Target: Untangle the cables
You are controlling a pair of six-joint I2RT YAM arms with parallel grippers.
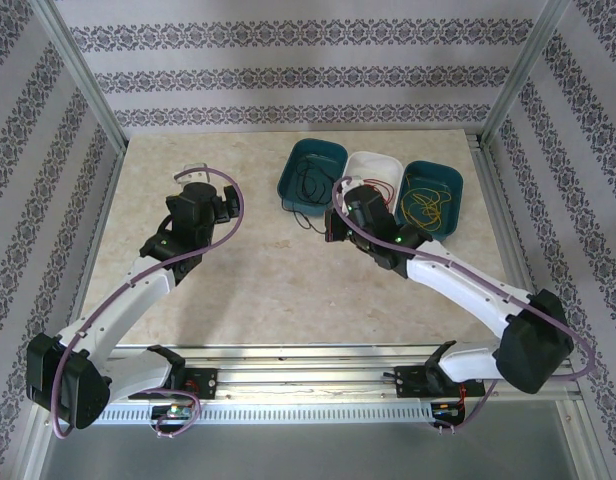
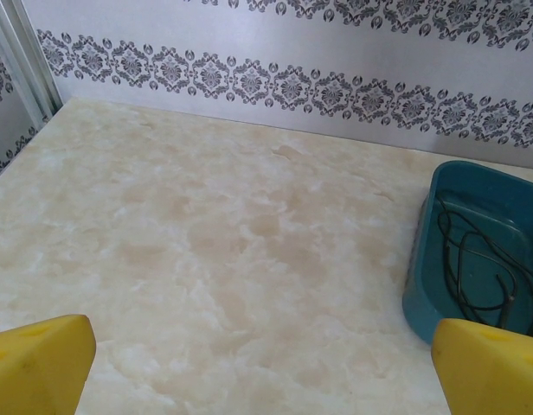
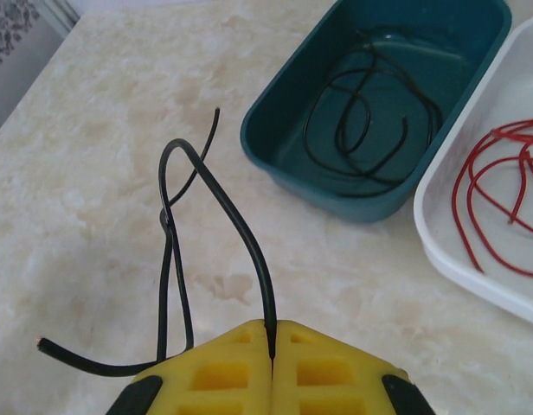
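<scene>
My right gripper [image 3: 272,333] is shut on a thin black cable [image 3: 223,203], which loops up in front of the yellow fingers and trails over the table on the left. Just beyond it stands a teal tray [image 3: 284,130] holding a coiled black cable [image 3: 362,121]. Beside that, a white tray [image 3: 448,233] holds red cables [image 3: 500,173]. From above, the right gripper [image 1: 340,215] hovers at the near edge of these trays. My left gripper [image 2: 262,372] is open over bare table, its yellow fingers [image 2: 37,363] wide apart, left of the teal tray [image 2: 422,285].
Three trays stand in a row at the back right: teal [image 1: 311,175], white [image 1: 373,172] and a second teal one [image 1: 433,195] with yellow cables [image 1: 423,205]. Patterned walls and metal posts ring the marble table [image 1: 258,290]. The left gripper [image 1: 220,203] is left of the trays.
</scene>
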